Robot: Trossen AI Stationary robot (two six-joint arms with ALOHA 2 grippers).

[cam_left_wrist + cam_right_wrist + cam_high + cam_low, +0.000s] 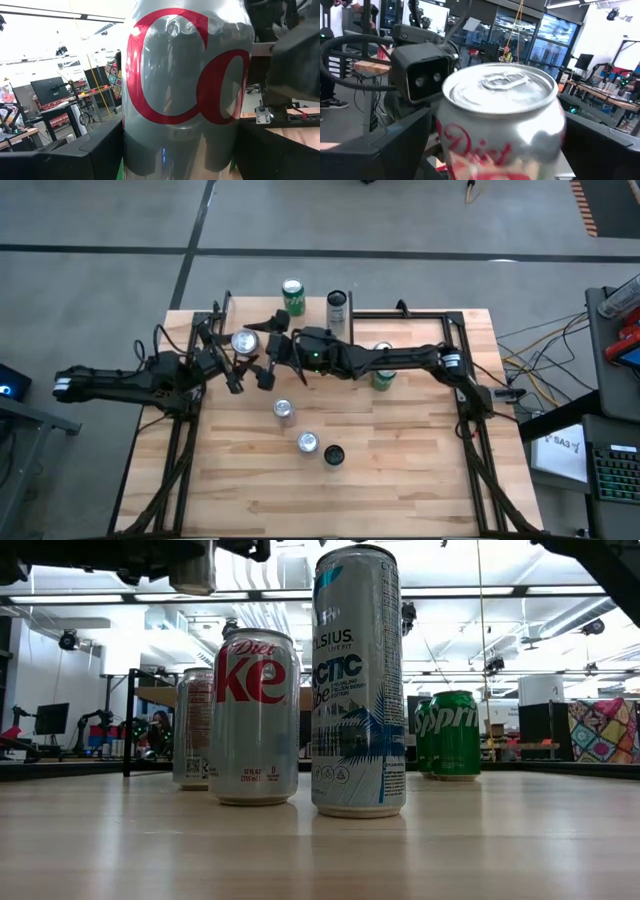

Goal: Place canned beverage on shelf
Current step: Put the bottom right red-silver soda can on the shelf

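**Silver can aloft between both grippers: drop and collision hazards**

**High view.** The Diet Coke can (pixel 245 342) is off the table (pixel 400 480), carried by the left gripper (pixel 240 353), whose fingers are closed around its body. The right gripper (pixel 271 347) sits just beside the can on the opposite side, with its jaws spread to full width and holding nothing. The shelf cannot be made out here beneath the arms.

**Low view.** The base of the can hangs at the top edge of the frame. The shelf (pixel 160 695) lies below and beyond the can. A second Diet Coke can (pixel 253 715) and a tall Celsius can (pixel 358 680) stand on the table below it.

**Left wrist view.** The can fills the frame, upright in the grip.

**Right wrist view.** The can lid lies close ahead, between the two wide-set fingers (pixel 380 145), and neither finger appears to touch it.

**Hazards.**
- If the left grip releases before the right jaws close, the can would probably fall toward the table.
- The two grippers are crowded around one can, so a small misalignment could knock it askew.
- A tilted can set on the narrow shelf may topple.
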